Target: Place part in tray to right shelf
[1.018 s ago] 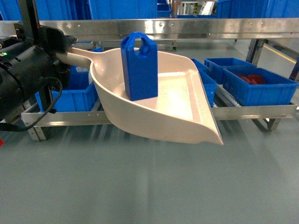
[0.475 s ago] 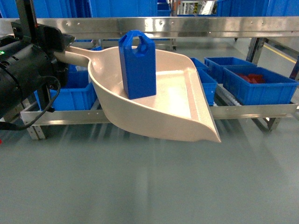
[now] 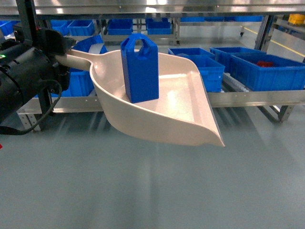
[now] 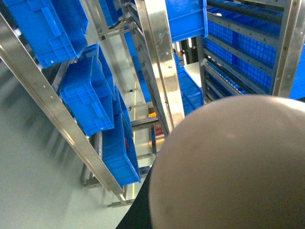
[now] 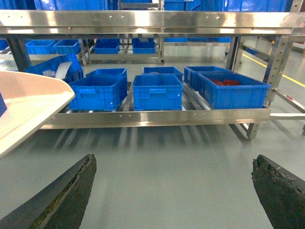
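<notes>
The blue part point(image 3: 140, 69) stands upright in the cream tray point(image 3: 181, 109), toward its back wall. The tray hangs in the air above the grey floor, lip pointing to the lower right. My left gripper point(image 3: 59, 50) holds it by the long handle at the left of the head view. The tray's underside point(image 4: 233, 162) blocks the left wrist view, so those fingers are hidden. The tray's edge point(image 5: 28, 105) shows at the left of the right wrist view. My right gripper point(image 5: 174, 164) is open and holds nothing. The right shelf's steel front rail point(image 3: 257, 98) point(image 5: 157, 117) lies ahead.
Blue crates point(image 3: 202, 67) sit on the low rack level; one at the right point(image 5: 228, 88) holds red pieces. An upper steel rail point(image 5: 152, 21) crosses overhead. Rack legs point(image 5: 248, 131) stand on the grey floor at the right. More crates point(image 4: 90, 95) fill racks in the left wrist view.
The rack and its crates have slid upward in the head view, the upper rail now at the top edge. The tray with the part shifted slightly left and stays level.
</notes>
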Tool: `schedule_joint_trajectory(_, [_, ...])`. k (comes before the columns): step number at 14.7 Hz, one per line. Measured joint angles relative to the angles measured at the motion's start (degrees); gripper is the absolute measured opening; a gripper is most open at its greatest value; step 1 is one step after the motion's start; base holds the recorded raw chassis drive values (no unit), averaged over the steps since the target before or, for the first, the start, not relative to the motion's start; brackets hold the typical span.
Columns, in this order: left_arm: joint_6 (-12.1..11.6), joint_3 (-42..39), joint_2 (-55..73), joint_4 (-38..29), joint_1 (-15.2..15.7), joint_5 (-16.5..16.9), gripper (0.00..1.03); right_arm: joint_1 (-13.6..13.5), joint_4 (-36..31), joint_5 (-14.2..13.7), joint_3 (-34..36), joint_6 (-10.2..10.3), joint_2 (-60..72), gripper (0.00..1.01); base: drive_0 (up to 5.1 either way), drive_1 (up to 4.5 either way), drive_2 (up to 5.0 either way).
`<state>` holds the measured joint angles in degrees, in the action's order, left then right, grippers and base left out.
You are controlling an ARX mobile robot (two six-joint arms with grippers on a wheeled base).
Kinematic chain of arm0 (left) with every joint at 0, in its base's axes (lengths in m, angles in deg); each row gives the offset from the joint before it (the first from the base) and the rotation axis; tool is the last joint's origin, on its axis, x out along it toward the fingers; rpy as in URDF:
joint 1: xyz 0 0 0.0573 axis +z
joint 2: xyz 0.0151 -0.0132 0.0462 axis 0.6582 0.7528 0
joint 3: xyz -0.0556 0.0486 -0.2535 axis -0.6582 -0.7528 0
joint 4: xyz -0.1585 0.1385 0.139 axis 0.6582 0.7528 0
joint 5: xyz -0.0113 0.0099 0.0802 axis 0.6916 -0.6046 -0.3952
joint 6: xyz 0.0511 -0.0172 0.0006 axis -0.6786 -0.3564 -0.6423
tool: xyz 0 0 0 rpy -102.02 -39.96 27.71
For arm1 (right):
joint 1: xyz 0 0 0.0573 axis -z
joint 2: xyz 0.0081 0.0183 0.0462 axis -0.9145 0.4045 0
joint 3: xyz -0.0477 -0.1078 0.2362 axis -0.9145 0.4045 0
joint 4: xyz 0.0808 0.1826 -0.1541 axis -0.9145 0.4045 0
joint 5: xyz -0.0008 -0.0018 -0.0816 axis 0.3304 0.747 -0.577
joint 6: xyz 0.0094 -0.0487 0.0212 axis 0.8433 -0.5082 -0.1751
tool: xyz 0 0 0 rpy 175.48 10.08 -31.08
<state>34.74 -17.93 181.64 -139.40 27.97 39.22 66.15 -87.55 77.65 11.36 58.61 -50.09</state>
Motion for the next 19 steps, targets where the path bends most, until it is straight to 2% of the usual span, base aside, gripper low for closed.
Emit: schedule_joint_trajectory(19, [0.0, -0.04, 0.0, 0.15, 0.0, 0.02, 0.12, 0.0, 0.02, -0.04, 0.0, 0.02, 0.0, 0.98, 0.0, 0.0, 0.0])
